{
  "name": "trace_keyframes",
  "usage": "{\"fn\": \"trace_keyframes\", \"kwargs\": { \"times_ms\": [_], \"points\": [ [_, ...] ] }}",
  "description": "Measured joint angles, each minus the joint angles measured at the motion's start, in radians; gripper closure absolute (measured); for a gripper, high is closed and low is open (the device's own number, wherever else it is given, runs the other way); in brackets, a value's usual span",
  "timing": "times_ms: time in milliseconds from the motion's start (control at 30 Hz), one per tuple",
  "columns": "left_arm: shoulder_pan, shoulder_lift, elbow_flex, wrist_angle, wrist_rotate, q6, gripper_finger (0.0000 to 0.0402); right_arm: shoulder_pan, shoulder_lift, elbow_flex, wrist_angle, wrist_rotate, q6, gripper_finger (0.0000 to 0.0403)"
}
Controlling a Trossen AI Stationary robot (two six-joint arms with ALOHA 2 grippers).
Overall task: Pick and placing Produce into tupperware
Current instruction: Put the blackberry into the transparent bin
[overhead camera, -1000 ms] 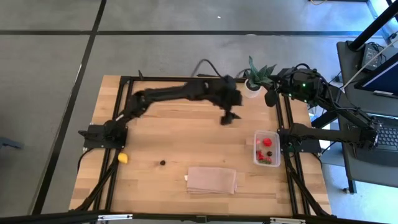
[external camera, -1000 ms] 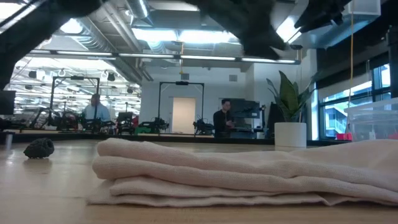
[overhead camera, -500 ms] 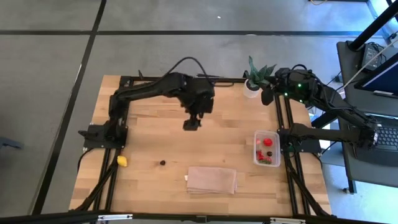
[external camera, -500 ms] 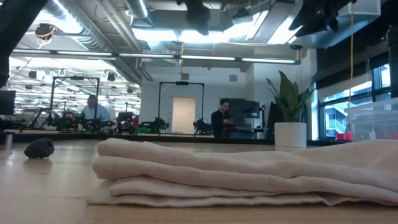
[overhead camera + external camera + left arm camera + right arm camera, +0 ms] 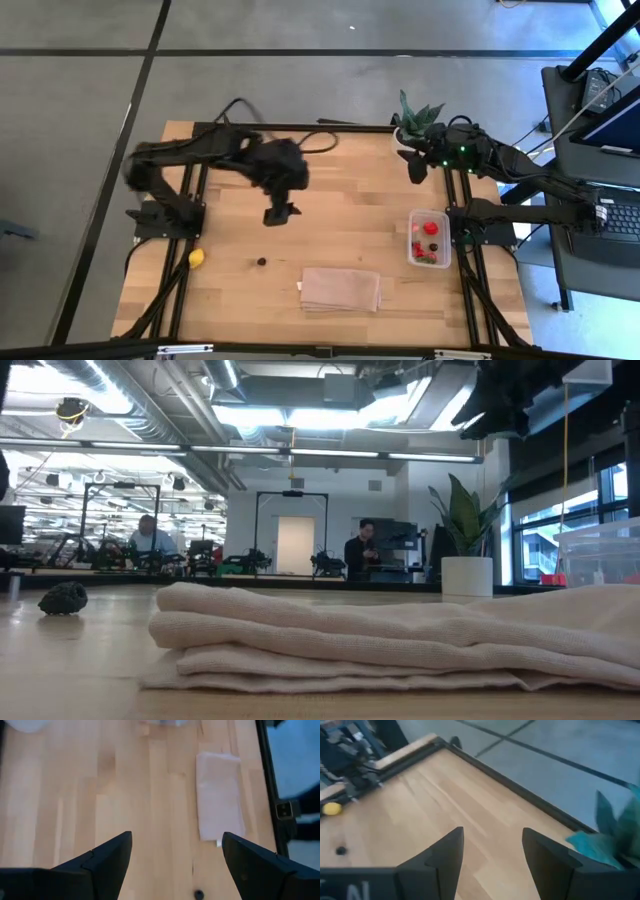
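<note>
The clear tupperware (image 5: 428, 238) stands near the table's right edge with several red pieces and a dark one inside. A yellow piece (image 5: 198, 257) and a dark berry (image 5: 261, 262) lie on the wood at the near left; both also show in the right wrist view, the yellow piece (image 5: 331, 808) and the berry (image 5: 340, 850). My left gripper (image 5: 280, 213) hovers open above the table's middle left, with the berry (image 5: 199, 894) on the wood below it. My right gripper (image 5: 415, 170) hangs open near the far right corner, beside the plant.
A folded tan cloth (image 5: 341, 289) lies near the near edge, filling the low view's foreground (image 5: 400, 640). A spiky green plant in a white pot (image 5: 408, 128) stands at the far right. Black frame rails run along the table's left and right sides. People work in the room behind.
My left gripper has swung from above the table's right centre toward the left and nearer the near edge, its arm folding back. My right gripper has shifted a little toward the table's left and near side. The produce, tupperware and cloth have stayed put.
</note>
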Motion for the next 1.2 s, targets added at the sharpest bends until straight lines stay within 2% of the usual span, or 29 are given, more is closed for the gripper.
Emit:
{"fn": "trace_keyframes", "kwargs": {
  "times_ms": [167,333,567,667,833,1100,1200],
  "points": [
    [-0.050,-0.211,-0.309,0.199,-0.069,-0.093,0.0102,0.040,0.001,-0.017,0.094,0.000,0.002,0.0198],
    [-0.117,-0.377,-0.612,0.306,-0.107,-0.251,0.0102,0.063,0.008,-0.032,0.156,0.000,0.003,0.0198],
    [-0.268,-0.478,-0.950,0.432,-0.141,-0.476,0.0101,0.077,0.044,-0.032,0.168,0.000,0.029,0.0198],
    [-0.344,-0.477,-1.049,0.534,-0.144,-0.534,0.0101,0.076,0.068,-0.032,0.178,0.000,0.051,0.0198],
    [-0.431,-0.472,-1.162,0.720,-0.142,-0.541,0.0101,0.076,0.120,-0.032,0.197,0.000,0.056,0.0198],
    [-0.489,-0.462,-1.250,0.739,-0.138,-0.743,0.0101,0.077,0.206,-0.032,0.247,-0.001,0.075,0.0198],
    [-0.506,-0.462,-1.257,0.765,-0.138,-0.774,0.0101,0.077,0.218,-0.032,0.260,-0.001,0.076,0.0198]
  ]
}}
